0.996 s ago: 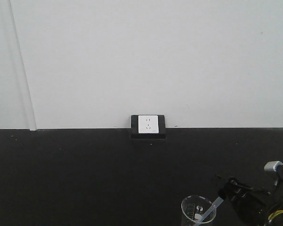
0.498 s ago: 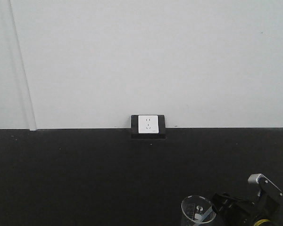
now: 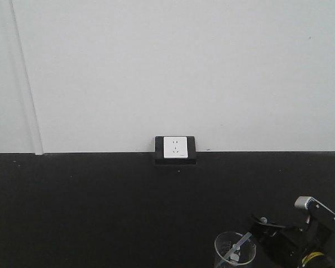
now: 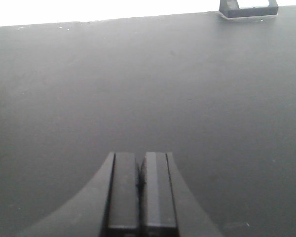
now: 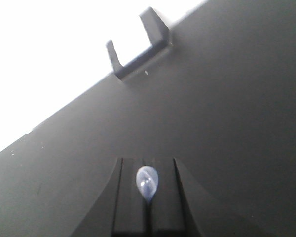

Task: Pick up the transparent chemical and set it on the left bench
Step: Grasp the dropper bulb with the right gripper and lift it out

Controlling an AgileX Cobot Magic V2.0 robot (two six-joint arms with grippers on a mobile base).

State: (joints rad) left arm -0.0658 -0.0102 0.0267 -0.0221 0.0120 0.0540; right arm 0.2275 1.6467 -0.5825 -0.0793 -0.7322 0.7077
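From the front view we are seeing what neither wrist camera is showing: a glass beaker [image 3: 234, 252] standing on the black counter [image 3: 100, 212] at the bottom edge, with the right gripper [image 3: 258, 230] hanging just beside its rim. The clear dropper [image 3: 239, 247] is slanting through the beaker's mouth. Its long axis is running from low on the left up to the right, with the thin stem pointing down into the glass and the bulb end going up into the gripper. The beaker's bottom is cut off by the frame, so we cannot tell whether anything else is lying in it or whether the tip is touching glass.

The right wrist camera is giving us the grip itself: the two fingers [image 5: 130, 197] are pinching the dropper's pale bulb between them. The left wrist camera is showing the left gripper [image 4: 139, 185] with its fingers pressed together on nothing, over bare counter. The wall socket [image 3: 175, 148] is sitting at the counter's back edge, well apart from the beaker.
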